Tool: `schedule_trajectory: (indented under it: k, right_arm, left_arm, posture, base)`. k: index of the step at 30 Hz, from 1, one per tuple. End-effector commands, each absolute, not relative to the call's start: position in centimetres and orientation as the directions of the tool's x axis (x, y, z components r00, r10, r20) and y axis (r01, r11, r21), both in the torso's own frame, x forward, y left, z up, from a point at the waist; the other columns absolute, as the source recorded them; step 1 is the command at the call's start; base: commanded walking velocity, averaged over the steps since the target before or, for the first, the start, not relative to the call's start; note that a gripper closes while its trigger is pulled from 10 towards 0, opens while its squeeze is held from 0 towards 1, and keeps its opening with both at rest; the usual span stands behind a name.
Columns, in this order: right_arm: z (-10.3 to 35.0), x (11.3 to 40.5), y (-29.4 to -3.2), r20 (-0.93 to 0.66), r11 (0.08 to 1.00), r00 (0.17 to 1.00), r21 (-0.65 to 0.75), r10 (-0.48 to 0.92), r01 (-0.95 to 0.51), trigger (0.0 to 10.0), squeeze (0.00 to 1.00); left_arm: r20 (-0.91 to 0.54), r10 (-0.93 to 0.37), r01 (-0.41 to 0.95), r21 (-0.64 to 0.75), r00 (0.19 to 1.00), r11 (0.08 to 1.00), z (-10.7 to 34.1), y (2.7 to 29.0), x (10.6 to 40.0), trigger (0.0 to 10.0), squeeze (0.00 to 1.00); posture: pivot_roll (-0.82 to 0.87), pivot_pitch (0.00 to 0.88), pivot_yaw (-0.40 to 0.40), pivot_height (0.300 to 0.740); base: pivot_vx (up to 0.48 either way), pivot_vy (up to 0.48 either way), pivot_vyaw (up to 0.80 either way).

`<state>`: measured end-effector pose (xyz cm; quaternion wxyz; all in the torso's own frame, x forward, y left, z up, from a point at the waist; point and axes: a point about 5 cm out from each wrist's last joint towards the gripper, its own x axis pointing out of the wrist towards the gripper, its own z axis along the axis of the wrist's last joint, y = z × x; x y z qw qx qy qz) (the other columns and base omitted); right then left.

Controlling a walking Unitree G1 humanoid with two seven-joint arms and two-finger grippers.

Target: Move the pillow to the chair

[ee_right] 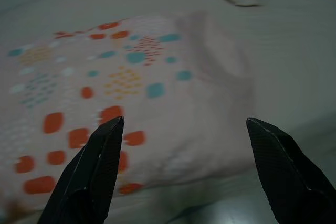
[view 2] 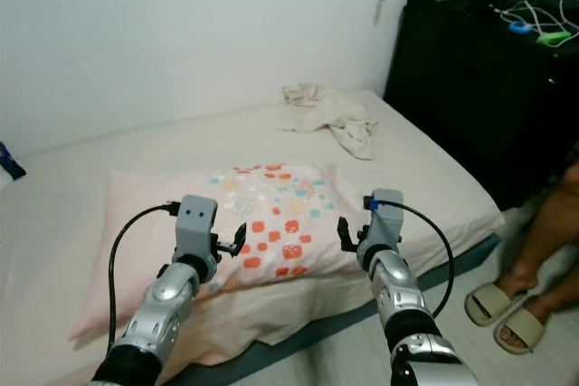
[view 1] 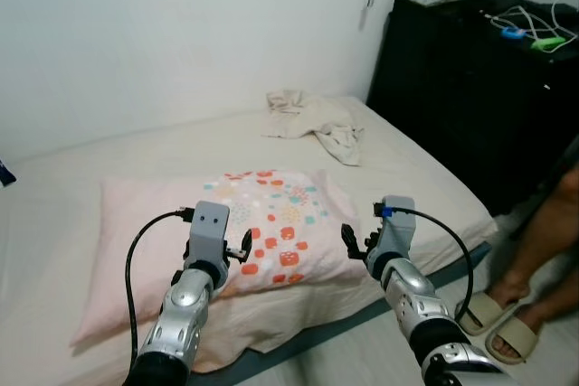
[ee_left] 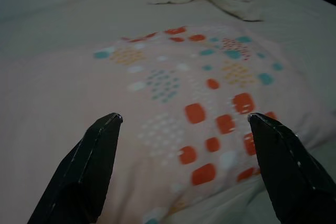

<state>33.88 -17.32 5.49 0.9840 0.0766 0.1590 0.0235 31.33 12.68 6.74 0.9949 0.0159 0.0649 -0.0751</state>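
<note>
A pale pink pillow (view 1: 226, 232) with red, teal and yellow square prints lies flat on the bed, near its front edge. My left gripper (view 1: 237, 249) hovers over the pillow's front part, open, nothing between its fingers (ee_left: 86, 163). To the right, my right gripper (view 1: 355, 241) hangs by the pillow's right front corner, also open and empty. In the right wrist view the pillow (ee_right: 131, 93) lies just beyond the fingertips (ee_right: 283, 166). In the left wrist view the printed patch of the pillow (ee_left: 210, 98) lies ahead.
The bed (view 1: 425, 178) with a beige sheet runs along a white wall. A crumpled cream cloth (view 1: 317, 124) lies at its far side. A black cabinet (view 1: 479, 88) stands at the right. A person's legs and sandalled feet (view 1: 511, 318) are on the floor at right.
</note>
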Motion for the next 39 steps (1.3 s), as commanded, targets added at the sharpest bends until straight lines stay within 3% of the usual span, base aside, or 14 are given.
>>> schedule_trajectory:
  k: [1,8,28,39]
  right_arm:
    - [5.4,34.0,-16.9,-0.317,0.986,0.945,0.163,0.076,-0.025,10.0,0.00]
    - [5.4,33.9,-16.9,-0.320,0.986,0.944,0.163,0.077,-0.025,10.0,0.00]
    - [5.3,33.9,-16.6,-0.323,0.985,0.941,0.163,0.103,-0.052,10.0,0.00]
    - [5.7,33.5,-14.6,-0.255,0.947,0.921,0.209,0.293,-0.243,10.0,0.00]
  left_arm:
    - [-0.152,-0.151,0.160,0.047,0.977,0.986,6.5,12.9,31.2,10.0,0.00]
    - [-0.164,-0.115,0.130,0.083,0.980,0.988,6.3,13.1,31.2,10.0,0.00]
    - [-0.131,-0.162,0.168,0.041,0.978,0.985,7.0,12.0,31.2,10.0,0.00]
    - [-0.123,-0.183,0.189,0.042,0.975,0.981,7.1,11.6,31.1,10.0,0.00]
  posture:
    - [-0.02,0.033,0.022,0.740]
    - [-0.02,0.035,0.023,0.740]
    - [-0.02,0.034,0.017,0.740]
    - [-0.02,0.029,0.021,0.740]
  base:
    - [0.000,0.000,0.00]
    - [0.000,-0.480,0.00]
    - [0.000,0.000,0.00]
    - [0.215,0.000,0.20]
